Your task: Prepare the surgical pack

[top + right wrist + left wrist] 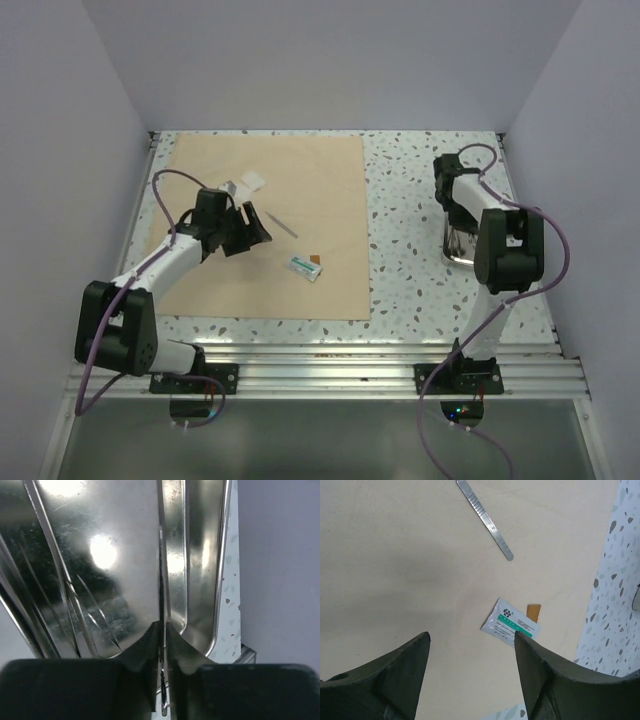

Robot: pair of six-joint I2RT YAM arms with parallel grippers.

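Right, the steel tray (110, 555) sat at three o'clock of the tan sheet (300, 180), a thin metal tool pinched tight in the right gripper (163, 625). Over the sheet hovered the left gripper (255, 238), jaws apart, with the packet (306, 267) at its four o'clock.

One tan sheet (320, 180) lies on the desk (420, 200). On it are one flat metal handle (283, 224) near the centre, one white-and-green packet (305, 267) and one small orange tab (317, 259) at 5 o'clock, and what look like two white squares (250, 182) at 11 o'clock. One steel tray (455, 258) sits at 3 o'clock. There are two grippers, the left gripper (470, 637) and the right gripper (164, 630), which has one thin metal strip (161, 555) between its fingers.
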